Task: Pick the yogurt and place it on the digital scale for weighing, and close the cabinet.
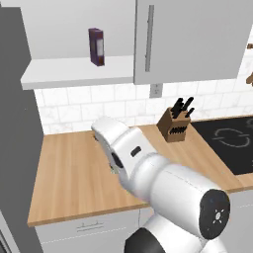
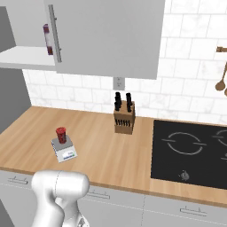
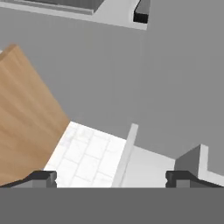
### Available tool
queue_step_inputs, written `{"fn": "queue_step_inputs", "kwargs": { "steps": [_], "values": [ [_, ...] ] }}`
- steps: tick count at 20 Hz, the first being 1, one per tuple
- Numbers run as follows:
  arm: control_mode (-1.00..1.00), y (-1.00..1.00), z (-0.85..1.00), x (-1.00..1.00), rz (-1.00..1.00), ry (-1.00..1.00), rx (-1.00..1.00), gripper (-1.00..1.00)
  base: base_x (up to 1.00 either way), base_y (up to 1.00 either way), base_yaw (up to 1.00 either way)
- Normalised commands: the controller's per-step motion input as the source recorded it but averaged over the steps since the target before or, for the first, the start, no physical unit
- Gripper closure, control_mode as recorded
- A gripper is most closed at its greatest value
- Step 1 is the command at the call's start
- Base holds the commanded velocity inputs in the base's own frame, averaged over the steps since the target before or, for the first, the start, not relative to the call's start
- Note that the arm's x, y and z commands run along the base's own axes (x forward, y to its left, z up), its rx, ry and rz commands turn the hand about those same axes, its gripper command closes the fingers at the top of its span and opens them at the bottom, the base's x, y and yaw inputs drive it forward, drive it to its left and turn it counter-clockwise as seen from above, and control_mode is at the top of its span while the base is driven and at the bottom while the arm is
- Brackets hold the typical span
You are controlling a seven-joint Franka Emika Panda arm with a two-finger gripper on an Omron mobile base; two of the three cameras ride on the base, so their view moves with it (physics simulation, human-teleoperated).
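So the yogurt (image 2: 60, 135) is sitting upright right on top of the scale (image 2: 64, 150), a little red cup on the grey plate, and the scale rests on the wooden counter (image 2: 97, 146), well to the left of the knife block (image 2: 124, 119). The block has its black-handled knives standing in the slots.

The cabinet (image 1: 190, 39) up on the wall is half open. Its left side is uncovered, so you can see the white shelf (image 1: 79, 71) inside with a dark purple carton (image 1: 96, 46) standing upright on it, just left of the closed right door. That door's metal bar handle (image 1: 149, 38) runs down its left edge. From the right base view the carton (image 2: 46, 39) mostly hides behind the door edge and handle.

The gripper (image 3: 111, 178) is spread wide with nothing between the fingertips (image 3: 41, 178). Looking along it you get grey cabinet surface, a strip of white tile, a slice of the wooden counter (image 3: 24, 118) and a pale bar that looks like a handle, can't say for sure.

The black cooktop (image 2: 190, 153) sits to the right of the knife block, with nothing on it.
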Motion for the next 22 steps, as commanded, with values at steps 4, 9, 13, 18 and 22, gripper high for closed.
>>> {"fn": "queue_step_inputs", "kwargs": {
  "steps": [4,9,13,18,22],
  "values": [
    [-1.00,1.00,-0.50,-0.64,0.00,-0.11,0.22,-1.00,0.00,0.00,0.00],
    [-1.00,0.96,-0.11,-0.58,0.00,-0.16,0.20,-1.00,0.00,0.00,0.00],
    [-1.00,0.76,0.05,-0.54,0.00,-0.20,0.13,-1.00,0.00,0.00,0.00],
    [-1.00,0.96,0.04,-0.32,-0.02,-0.21,0.00,-1.00,0.00,0.00,0.00],
    [-1.00,0.98,0.24,0.06,-0.10,-0.03,0.00,-1.00,0.00,0.00,0.00]
  ]
}}
